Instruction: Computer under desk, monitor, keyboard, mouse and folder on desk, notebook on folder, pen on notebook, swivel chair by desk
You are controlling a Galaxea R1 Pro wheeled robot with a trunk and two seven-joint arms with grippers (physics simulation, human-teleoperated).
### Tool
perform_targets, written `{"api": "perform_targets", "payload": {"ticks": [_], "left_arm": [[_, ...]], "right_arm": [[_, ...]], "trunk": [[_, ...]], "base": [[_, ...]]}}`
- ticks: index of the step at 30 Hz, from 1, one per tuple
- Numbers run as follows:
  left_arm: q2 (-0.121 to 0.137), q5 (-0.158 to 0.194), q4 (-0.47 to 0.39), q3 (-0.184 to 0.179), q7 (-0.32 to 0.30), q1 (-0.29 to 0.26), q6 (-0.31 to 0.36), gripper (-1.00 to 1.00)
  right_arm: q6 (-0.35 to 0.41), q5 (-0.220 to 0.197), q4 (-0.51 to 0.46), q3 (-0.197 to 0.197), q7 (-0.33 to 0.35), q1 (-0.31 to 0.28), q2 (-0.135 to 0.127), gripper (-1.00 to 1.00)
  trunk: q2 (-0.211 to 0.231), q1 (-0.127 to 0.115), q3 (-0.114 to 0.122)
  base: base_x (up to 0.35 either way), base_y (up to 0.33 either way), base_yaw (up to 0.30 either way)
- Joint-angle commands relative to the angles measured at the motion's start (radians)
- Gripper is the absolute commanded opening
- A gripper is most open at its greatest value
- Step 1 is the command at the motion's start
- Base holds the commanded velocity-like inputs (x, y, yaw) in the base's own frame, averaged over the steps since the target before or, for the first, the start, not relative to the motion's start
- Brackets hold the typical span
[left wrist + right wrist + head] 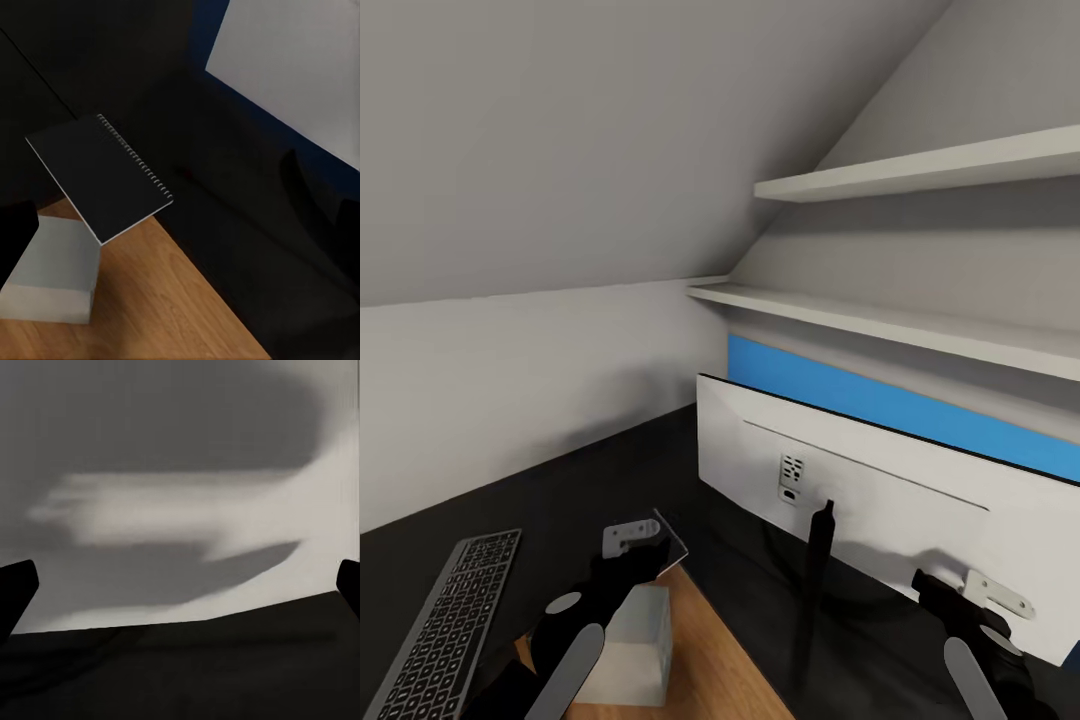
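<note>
Left pincer [643, 540] open and empty, notebook [101, 176] at desk [610, 470] edge, monitor [880, 500] beyond.

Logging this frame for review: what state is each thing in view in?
monitor: upright on the desk, its white back toward the camera
keyboard: flat on the desk
notebook: closed, lying at the desk's edge
computer: standing on the floor beside the desk
left gripper: open, holds nothing
right gripper: open, holds nothing

Attic bedroom workspace: sloped ceiling [610, 130], desk [610, 470], monitor [880, 500].
</note>
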Motion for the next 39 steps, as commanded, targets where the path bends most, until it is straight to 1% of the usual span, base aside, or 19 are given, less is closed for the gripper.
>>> {"api": "perform_targets", "payload": {"ticks": [1, 17, 23, 24, 25, 26, 27, 32, 34, 36, 38, 39], "left_arm": [[0.001, 0.010, -0.001, -0.003, 0.010, -0.001, 0.001, 1.00], [0.001, 0.010, 0.000, -0.004, 0.010, -0.001, 0.001, 1.00], [0.001, 0.010, 0.000, -0.005, 0.010, -0.001, 0.001, 1.00], [0.001, 0.010, 0.000, -0.005, 0.010, -0.001, 0.001, 1.00], [0.001, 0.010, 0.000, -0.005, 0.010, -0.001, 0.001, 1.00], [0.001, 0.010, 0.000, -0.007, 0.010, -0.001, 0.001, 1.00], [0.001, 0.010, 0.000, -0.007, 0.010, -0.001, 0.001, 1.00], [0.000, 0.010, 0.001, -0.009, 0.009, -0.001, 0.004, 1.00], [-0.003, 0.010, 0.003, -0.010, 0.009, -0.001, 0.006, 1.00], [-0.003, 0.010, 0.003, -0.011, 0.009, -0.001, 0.007, 1.00], [-0.003, 0.010, 0.003, -0.013, 0.009, -0.001, 0.007, 1.00], [-0.004, 0.010, 0.003, -0.013, 0.009, -0.001, 0.007, 1.00]], "right_arm": [[0.004, -0.006, -0.002, 0.001, -0.006, -0.001, 0.000, 1.00], [0.001, -0.007, -0.006, 0.024, -0.005, -0.001, 0.004, 1.00], [-0.005, -0.006, -0.007, 0.063, -0.005, -0.001, 0.004, 1.00], [-0.015, -0.004, -0.007, 0.079, -0.005, -0.001, 0.004, 1.00], [-0.015, -0.004, -0.007, 0.079, -0.005, -0.001, 0.004, 1.00], [-0.053, 0.015, -0.005, 0.123, -0.005, -0.001, 0.004, 1.00], [-0.060, 0.021, -0.005, 0.131, -0.005, -0.001, 0.004, 1.00], [-0.089, 0.051, -0.004, 0.154, -0.005, -0.001, 0.004, 1.00], [-0.118, 0.091, 0.000, 0.165, -0.005, -0.001, 0.004, 1.00], [-0.150, 0.113, 0.011, 0.170, -0.006, -0.001, 0.005, 1.00], [-0.168, 0.128, 0.025, 0.175, -0.006, -0.001, 0.005, 1.00], [-0.181, 0.143, 0.039, 0.181, -0.007, -0.001, 0.006, 1.00]], "trunk": [[-0.002, 0.000, -0.002], [-0.002, 0.000, -0.002], [-0.002, 0.000, -0.002], [-0.002, 0.000, -0.002], [-0.002, 0.000, -0.002], [-0.002, 0.000, -0.002], [-0.002, 0.000, -0.002], [-0.002, 0.000, -0.004], [-0.002, 0.000, -0.004], [-0.002, 0.000, -0.004], [-0.002, 0.000, -0.004], [-0.002, 0.000, -0.004]], "base": [[-0.126, 0.110, 0.000], [-0.241, 0.221, 0.000], [-0.111, 0.238, 0.000], [-0.012, 0.234, 0.000], [-0.012, 0.234, 0.000], [0.167, 0.213, 0.000], [0.185, 0.188, 0.000], [0.148, 0.106, 0.000], [0.030, 0.020, 0.000], [0.013, 0.009, 0.000], [0.008, 0.005, 0.000], [0.004, 0.003, 0.000]]}}
